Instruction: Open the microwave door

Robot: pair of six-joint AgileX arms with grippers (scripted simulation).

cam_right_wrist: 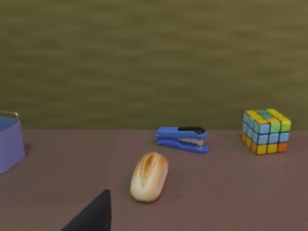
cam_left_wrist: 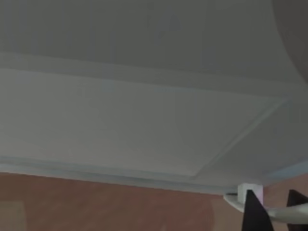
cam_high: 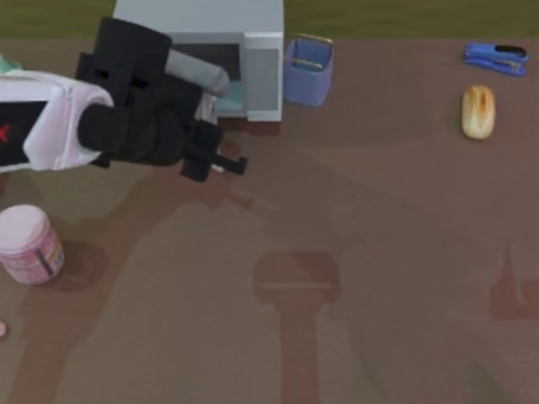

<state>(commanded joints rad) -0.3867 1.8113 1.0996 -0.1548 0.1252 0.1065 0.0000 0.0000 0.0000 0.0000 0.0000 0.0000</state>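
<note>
The silver-grey microwave point(cam_high: 202, 17) stands at the table's far edge, left of centre, with its control panel strip point(cam_high: 263, 80) on the right front. My left arm covers most of the microwave door in the top view. The dark cavity point(cam_high: 215, 57) shows beside the arm, so the door looks swung partly out. In the left wrist view the door panel point(cam_left_wrist: 120, 125) fills the picture. My left gripper point(cam_high: 234, 162) point(cam_left_wrist: 270, 193) is shut on the white curved door handle point(cam_left_wrist: 284, 214). My right gripper point(cam_right_wrist: 91, 219) shows only as a dark tip, parked off the top view.
A blue-purple bin point(cam_high: 308, 70) stands just right of the microwave. At the far right lie a blue stapler point(cam_high: 497, 57) and a bread roll point(cam_high: 477, 112). A colour cube point(cam_right_wrist: 266, 131) stands near them. A pink jar point(cam_high: 29, 244) is at the left edge.
</note>
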